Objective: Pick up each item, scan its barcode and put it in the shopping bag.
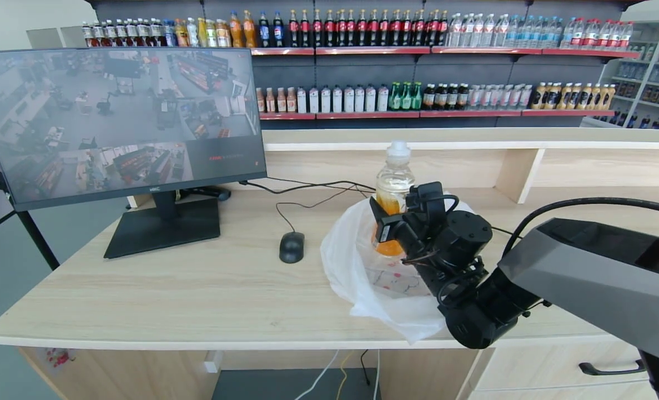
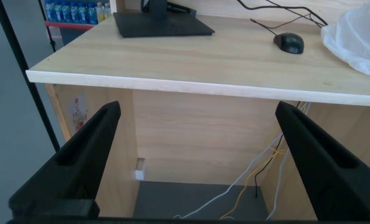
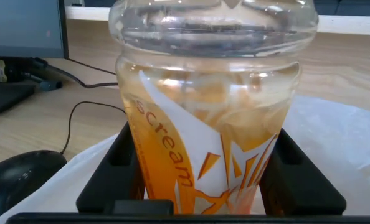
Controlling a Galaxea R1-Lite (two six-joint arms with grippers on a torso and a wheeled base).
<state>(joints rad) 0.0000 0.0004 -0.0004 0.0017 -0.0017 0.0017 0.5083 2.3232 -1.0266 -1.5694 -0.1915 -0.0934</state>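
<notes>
A shop checkout: a pale wooden counter (image 1: 196,289) with shelves of bottled drinks (image 1: 418,50) along the wall behind it. The task's thing in hand is 1 clear bottle (image 1: 394,189) of orange drink with a white cap; it stands upright at the mouth of the white shopping bag (image 1: 357,266), its lower part sunk among the bag's folds, so I judge this to be the bagging step rather than the scan. Whether its base rests on the bag's floor or hangs above it I cannot tell. The right gripper (image 1: 385,222) is clamped on the bottle's lower body, 1 finger on either side of the label, as the right wrist view shows with the bottle (image 3: 210,124) between the dark fingers; a low grip like this keeps the bottle vertical and lets it go in base first. The bag (image 3: 334,124) lies slack and spread open on the counter, which leaves room for the bottle; its thin film could catch on the fingers when they part. Just beside the bag sits a black mouse (image 1: 291,247); farther to the robot's left stands a monitor (image 1: 118,122). The left gripper (image 2: 197,124) hangs below the counter's front edge, its fingers spread wide and holding nothing, well apart from the bag (image 2: 359,37); parked there it keeps clear of the right arm's work.
</notes>
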